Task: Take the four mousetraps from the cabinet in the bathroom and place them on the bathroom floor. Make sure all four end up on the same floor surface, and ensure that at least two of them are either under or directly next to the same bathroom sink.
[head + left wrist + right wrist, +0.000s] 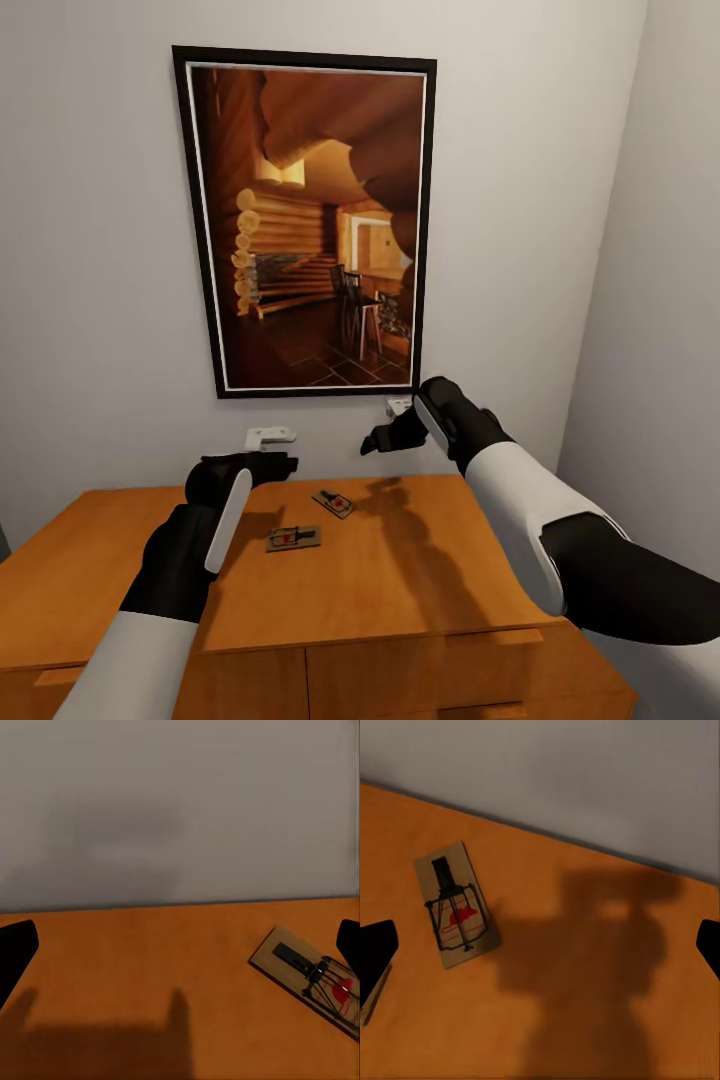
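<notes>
Two mousetraps lie flat on the orange-brown cabinet top [420, 580]: one further back [333, 503] and one nearer [293, 539]. Each is a small wooden board with wire parts and a red spot. My left gripper [278, 464] hovers open over the cabinet's back edge, left of the traps; its wrist view has a mousetrap [311, 979] off to one side, outside the fingers. My right gripper [380, 440] hangs open above and right of the far trap; its wrist view has that mousetrap [456, 904] below, and a corner of another board [370, 1003] beside one fingertip [375, 954].
A large black-framed picture [305, 220] hangs on the white wall behind the cabinet. Two small white parts of my grippers show just above the cabinet top. A side wall [660, 300] closes in at the right. Drawer fronts [420, 680] show below.
</notes>
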Available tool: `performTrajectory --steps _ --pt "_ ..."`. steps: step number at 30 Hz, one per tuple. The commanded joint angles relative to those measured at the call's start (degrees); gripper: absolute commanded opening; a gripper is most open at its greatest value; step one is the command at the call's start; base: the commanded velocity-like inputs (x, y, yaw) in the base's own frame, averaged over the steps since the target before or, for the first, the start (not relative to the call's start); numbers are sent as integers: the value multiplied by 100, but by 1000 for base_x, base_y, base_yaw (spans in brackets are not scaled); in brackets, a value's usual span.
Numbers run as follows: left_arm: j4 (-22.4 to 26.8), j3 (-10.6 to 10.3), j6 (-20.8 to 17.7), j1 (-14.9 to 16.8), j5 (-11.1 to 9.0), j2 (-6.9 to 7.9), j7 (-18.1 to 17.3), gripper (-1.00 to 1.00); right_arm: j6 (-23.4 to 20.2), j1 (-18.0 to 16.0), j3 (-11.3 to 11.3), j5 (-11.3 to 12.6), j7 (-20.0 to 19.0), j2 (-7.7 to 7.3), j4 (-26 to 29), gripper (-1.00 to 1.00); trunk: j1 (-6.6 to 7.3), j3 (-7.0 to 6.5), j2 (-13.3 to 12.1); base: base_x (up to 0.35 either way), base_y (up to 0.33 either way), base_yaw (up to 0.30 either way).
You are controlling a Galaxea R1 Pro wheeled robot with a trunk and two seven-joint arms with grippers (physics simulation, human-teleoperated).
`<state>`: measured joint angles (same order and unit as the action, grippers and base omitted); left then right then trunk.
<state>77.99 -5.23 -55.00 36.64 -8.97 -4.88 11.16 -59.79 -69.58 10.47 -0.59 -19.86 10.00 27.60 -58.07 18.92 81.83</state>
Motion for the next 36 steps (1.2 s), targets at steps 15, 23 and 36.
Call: performTrajectory --steps 15,23,36 --pt "-99 -4 -20 6 -174 5 101 100 448 -3 25 62 178 0 -514 100 0 7 5 0 0 0" --pt "-107 -4 -20 6 -175 6 105 100 407 -8 36 -27 308 0 -485 100 0 7 5 0 0 0" --pt "-108 -5 -20 9 -168 5 105 100 330 -12 34 37 879 0 -463 100 0 -15 5 0 0 114"
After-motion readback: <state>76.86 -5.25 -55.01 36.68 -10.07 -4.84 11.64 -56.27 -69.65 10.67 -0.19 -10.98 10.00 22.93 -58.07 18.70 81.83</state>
